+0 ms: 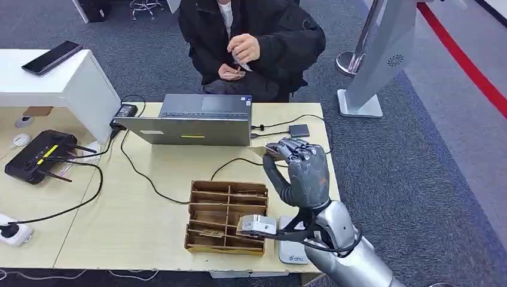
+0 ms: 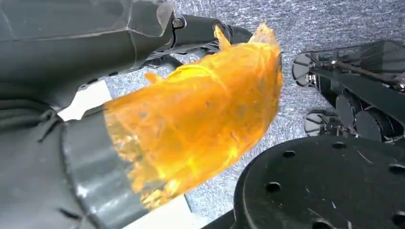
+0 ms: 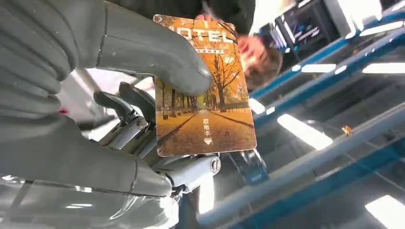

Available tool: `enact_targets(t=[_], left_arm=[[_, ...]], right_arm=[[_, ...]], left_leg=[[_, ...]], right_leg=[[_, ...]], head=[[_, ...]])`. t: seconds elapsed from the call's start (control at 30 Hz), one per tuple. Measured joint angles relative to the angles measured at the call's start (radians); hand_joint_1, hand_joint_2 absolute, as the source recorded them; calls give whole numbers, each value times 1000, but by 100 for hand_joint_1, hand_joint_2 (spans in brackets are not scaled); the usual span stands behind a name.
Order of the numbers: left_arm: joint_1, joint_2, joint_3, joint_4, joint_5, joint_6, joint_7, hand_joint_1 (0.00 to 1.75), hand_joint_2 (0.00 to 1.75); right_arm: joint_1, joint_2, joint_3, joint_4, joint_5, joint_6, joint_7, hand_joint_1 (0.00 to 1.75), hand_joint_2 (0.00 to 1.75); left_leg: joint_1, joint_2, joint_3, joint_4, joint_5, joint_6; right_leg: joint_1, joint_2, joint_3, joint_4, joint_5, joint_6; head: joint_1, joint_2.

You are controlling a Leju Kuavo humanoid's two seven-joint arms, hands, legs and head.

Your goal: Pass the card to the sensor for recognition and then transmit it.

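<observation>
My right hand (image 1: 302, 167) is raised over the right part of the wooden table (image 1: 149, 227), in front of the laptop's right corner. It pinches a hotel key card (image 3: 205, 95) printed with an autumn tree avenue, thumb (image 3: 153, 47) on its face and fingers behind. In the head view the card (image 1: 261, 151) shows as a tan edge pointing left from the fingertips. A flat white pad (image 1: 292, 250) lies at the table's front edge under my forearm. A small dark box (image 1: 299, 130) on a cable sits beyond the hand. My left hand (image 2: 71, 57) is out of the head view.
A grey laptop (image 1: 197, 122) stands open at the table's back. A cardboard divider tray (image 1: 227, 215) lies left of my right arm. A black router (image 1: 42, 155) and cables are at the left. A person (image 1: 251, 36) sits behind the table, hands at chest. A silver post (image 1: 382, 54) stands at the right.
</observation>
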State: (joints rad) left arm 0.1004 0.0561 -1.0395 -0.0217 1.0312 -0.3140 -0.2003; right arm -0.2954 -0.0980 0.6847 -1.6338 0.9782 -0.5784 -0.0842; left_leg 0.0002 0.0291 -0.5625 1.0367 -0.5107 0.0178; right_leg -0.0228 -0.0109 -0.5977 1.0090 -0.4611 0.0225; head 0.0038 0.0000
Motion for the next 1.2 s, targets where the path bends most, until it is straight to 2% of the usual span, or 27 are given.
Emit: enact_targets(t=[0.3, 0.5, 0.53, 0.57, 0.6, 0.67, 0.7, 0.73, 0.77, 0.9, 1.2], left_arm=[[18, -11, 66, 0, -13, 3, -11, 0, 0], [27, -19, 106, 0, -31, 18, -23, 0, 0], [17, -32, 108, 0, -57, 67, -59, 0, 0], [-1, -54, 104, 0, -106, 163, -100, 0, 0], [-27, -80, 90, -3, -151, 330, -88, 0, 0], [-79, -125, 56, -26, -200, 717, -23, 0, 0], [-101, -143, 42, -36, -205, 876, -11, 0, 0], [-120, -161, 33, -45, -208, 972, -8, 0, 0], [-136, -172, 24, -52, -208, 1007, -8, 0, 0], [-158, -190, 4, -62, -205, 921, -20, 0, 0], [-165, -204, -16, -64, -193, 903, -23, 0, 0]], right_arm=[[84, -28, -2, -20, -192, 50, -65, 175, 175], [152, -45, -29, -23, -246, 60, -88, 175, 175], [166, -47, -34, -23, -236, 63, -82, 175, 175], [192, -47, -47, -30, -209, 71, -68, 175, 175], [225, -45, -65, -50, -169, 80, -50, 175, 175], [281, -40, -85, -82, -114, 91, -34, 175, 175], [300, -37, -93, -99, -103, 94, -27, 175, 175], [315, -35, -101, -110, -98, 96, -20, 175, 175], [334, -31, -111, -123, -95, 98, -15, 175, 175], [378, -22, -137, -146, -92, 111, -1, 175, 175], [436, -15, -156, -155, -112, 115, 22, 175, 175]], left_leg=[[0, 0, 0, 0, 0, 0], [-1, 0, 1, 0, 0, 0], [-2, 0, 1, 0, 0, 0], [-3, -2, 1, 1, 0, 1], [-4, -6, -1, 0, 1, 2], [-4, -9, -3, 0, 1, 2], [-4, -8, -3, 0, 1, 2], [-4, -8, -2, 0, 1, 2], [-4, -6, -1, 0, 1, 3], [-5, -3, 1, 0, 0, 4], [-5, -3, 0, 0, -1, 4]], right_leg=[[0, 0, 0, 0, 0, 0], [0, 0, -1, -1, 0, 0], [0, 0, -1, -1, 0, 0], [-1, -2, 0, -2, 0, 0], [-1, -6, 1, -2, -1, 1], [-2, -10, 1, -1, -1, 2], [-2, -9, 2, -1, -1, 2], [-2, -8, 2, -1, 0, 3], [-3, -7, 2, -1, 0, 3], [-3, -3, 2, -1, 0, 3], [-3, -2, 1, -1, -1, 4]], head=[[0, 0], [0, 0], [0, 0], [0, 0], [-1, 0], [0, 0], [0, 0], [0, 0], [0, 0], [0, 0], [0, 0]])
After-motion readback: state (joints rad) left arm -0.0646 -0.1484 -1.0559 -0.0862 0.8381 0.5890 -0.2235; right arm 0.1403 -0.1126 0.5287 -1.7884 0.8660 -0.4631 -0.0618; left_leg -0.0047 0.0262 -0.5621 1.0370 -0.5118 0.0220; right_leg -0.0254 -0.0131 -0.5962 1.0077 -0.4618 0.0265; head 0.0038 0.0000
